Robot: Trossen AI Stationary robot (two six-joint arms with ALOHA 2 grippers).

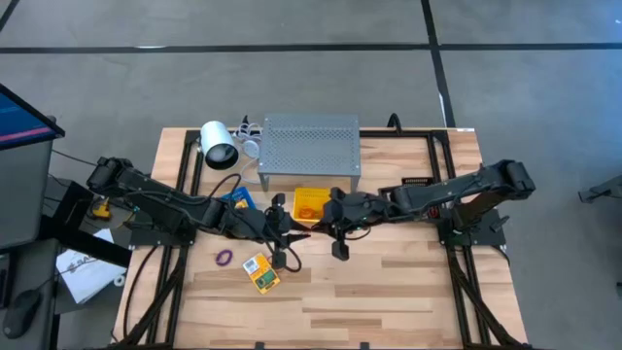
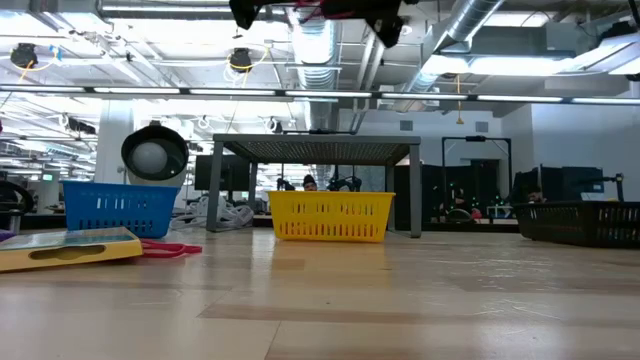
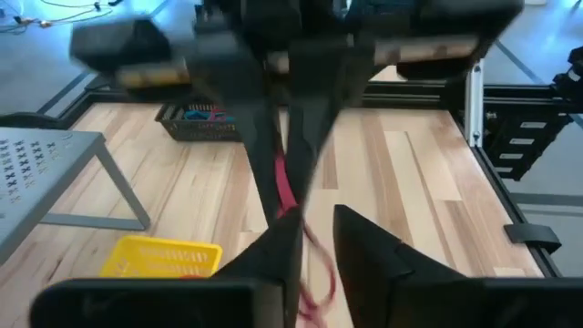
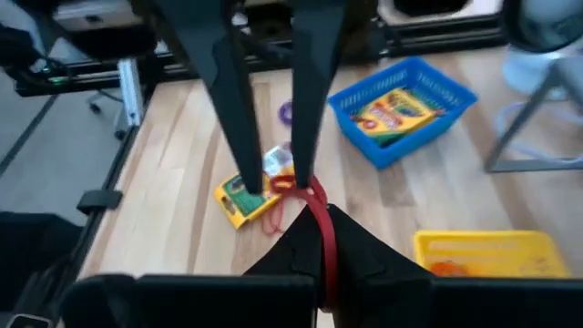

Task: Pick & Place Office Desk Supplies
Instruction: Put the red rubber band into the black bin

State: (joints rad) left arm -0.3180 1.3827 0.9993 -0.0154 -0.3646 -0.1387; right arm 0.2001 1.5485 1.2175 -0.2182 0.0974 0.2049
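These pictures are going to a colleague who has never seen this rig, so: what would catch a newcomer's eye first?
Mid-table, the two arms meet tip to tip, with a red rubber band stretched between them: the right pincer is shut on it, while the left pincer has the band between its fingers. Just behind them sits the yellow bin, in front of the grey perforated shelf. A crayon box and a purple band lie on the table nearby.

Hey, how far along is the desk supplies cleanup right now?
Partly done. A crayon box already sits in the blue bin, and the yellow bin holds orange bands. In hand: a red rubber band pinched by the shut right gripper above mid-table, with the left gripper meeting it, apparently passing it over. Left: another crayon box and a purple band lie on the table.
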